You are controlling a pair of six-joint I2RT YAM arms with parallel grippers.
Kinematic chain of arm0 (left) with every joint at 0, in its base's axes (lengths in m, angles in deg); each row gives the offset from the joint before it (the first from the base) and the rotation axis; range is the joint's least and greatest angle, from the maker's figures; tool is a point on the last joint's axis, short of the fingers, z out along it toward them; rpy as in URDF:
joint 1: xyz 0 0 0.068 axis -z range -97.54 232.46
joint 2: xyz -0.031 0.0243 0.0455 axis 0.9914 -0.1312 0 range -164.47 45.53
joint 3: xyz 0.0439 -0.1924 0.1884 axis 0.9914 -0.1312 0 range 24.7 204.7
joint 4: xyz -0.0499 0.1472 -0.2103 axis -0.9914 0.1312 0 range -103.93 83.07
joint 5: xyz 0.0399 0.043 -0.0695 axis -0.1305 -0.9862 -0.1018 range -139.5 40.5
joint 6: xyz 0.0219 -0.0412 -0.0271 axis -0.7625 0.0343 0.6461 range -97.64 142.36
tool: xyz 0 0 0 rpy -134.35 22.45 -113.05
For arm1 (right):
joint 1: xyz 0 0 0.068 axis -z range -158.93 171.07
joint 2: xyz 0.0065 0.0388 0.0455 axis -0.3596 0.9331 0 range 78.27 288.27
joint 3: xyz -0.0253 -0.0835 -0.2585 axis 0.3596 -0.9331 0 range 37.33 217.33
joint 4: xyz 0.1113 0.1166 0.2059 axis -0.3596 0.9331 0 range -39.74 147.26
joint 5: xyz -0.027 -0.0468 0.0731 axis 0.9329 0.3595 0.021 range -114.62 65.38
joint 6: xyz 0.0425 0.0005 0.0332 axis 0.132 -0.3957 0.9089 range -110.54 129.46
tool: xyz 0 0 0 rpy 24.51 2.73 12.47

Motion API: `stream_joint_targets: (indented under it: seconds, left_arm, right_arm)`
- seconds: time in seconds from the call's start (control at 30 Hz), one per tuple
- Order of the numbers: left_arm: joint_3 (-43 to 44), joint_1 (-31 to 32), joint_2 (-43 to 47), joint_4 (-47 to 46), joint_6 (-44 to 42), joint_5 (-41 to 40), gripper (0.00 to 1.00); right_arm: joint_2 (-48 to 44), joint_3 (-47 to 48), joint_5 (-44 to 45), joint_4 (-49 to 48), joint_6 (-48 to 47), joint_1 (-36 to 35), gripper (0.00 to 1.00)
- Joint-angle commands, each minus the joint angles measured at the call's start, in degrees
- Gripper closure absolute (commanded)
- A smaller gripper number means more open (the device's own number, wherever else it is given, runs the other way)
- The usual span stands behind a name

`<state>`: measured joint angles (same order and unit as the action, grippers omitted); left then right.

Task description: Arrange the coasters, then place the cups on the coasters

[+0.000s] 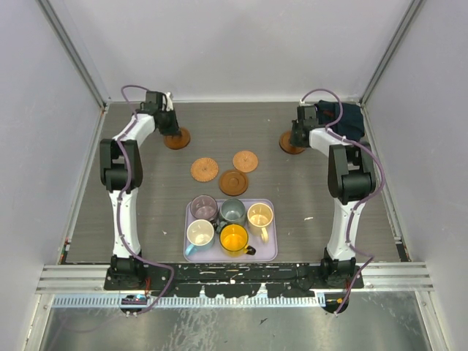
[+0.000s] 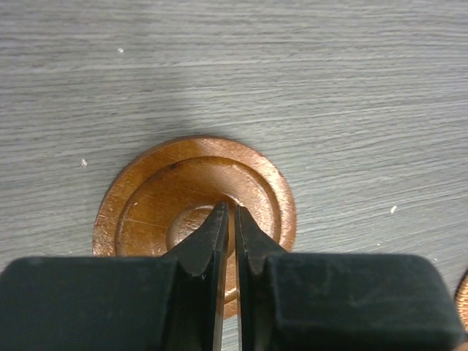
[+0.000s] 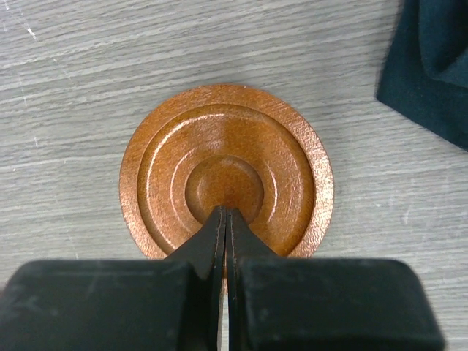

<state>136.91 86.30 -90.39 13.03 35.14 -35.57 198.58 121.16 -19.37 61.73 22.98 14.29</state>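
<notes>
**A:** Where do the coasters lie?

**B:** All five are flat on the grey table [image 1: 146, 219]. Three bunch in the middle: an orange-brown coaster [image 1: 205, 170] at 9 o'clock of the bunch, a second light coaster [image 1: 246, 161] at 1 o'clock, and a darker coaster [image 1: 233, 182] at 5 o'clock, just beside the other two.

**A:** And the remaining two?

**B:** The left coaster [image 2: 194, 183] sits at 10 o'clock from the bunch and the right coaster [image 3: 227, 175] at 2 o'clock, each under an arm.

**A:** The jaws?

**B:** The left gripper [image 2: 228, 208] points down over its coaster's centre with its jaws a thin slit apart and most likely the raised centre ring between them. The right gripper [image 3: 225, 210] has its jaws pressed together, tips at the rim of the centre ring.

**A:** The cups?

**B:** All five stand on the lavender tray [image 1: 268, 247], at 6 o'clock from the bunch. The purple-grey cup [image 1: 203, 208], grey-teal cup [image 1: 233, 212] and cream-beige cup [image 1: 260, 216] are along the far side. The cream-and-blue cup [image 1: 199, 234] and yellow-orange cup [image 1: 234, 238] are on the near side.

**A:** Anything else?

**B:** A dark blue cloth [image 3: 431, 58] at 2 o'clock of the right coaster, apart from it
</notes>
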Motion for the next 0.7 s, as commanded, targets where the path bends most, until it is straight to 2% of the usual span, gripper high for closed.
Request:
stream_joint_targets:
  seconds: [0.0, 0.13, 0.33, 0.47, 0.67]
  left_arm:
    - [-0.4, -0.2, 8.1, -5.2, 1.1, 3.5, 0.91]
    - [-4.9, -0.2, 13.2, -5.4, 1.2, 2.9, 0.91]
    - [-20.9, 0.7, 24.0, -8.5, 3.4, 4.9, 0.91]
    - [-32.2, 5.7, 29.3, -11.8, 2.4, 3.6, 0.92]
    - [-35.6, 12.3, 30.4, -9.0, -0.4, -0.5, 0.92]
  right_arm:
    - [-8.1, 0.1, -1.1, -2.3, -2.0, -0.2, 0.97]
    - [-12.5, -0.7, -2.6, -2.8, -2.5, -0.4, 0.95]
    - [-17.8, -4.0, -6.4, -2.0, -2.9, -3.7, 0.93]
    - [-18.4, -6.3, -5.8, -1.2, -4.3, -9.3, 0.92]
    - [-15.3, -6.5, -1.2, -0.5, -7.1, -18.3, 0.93]
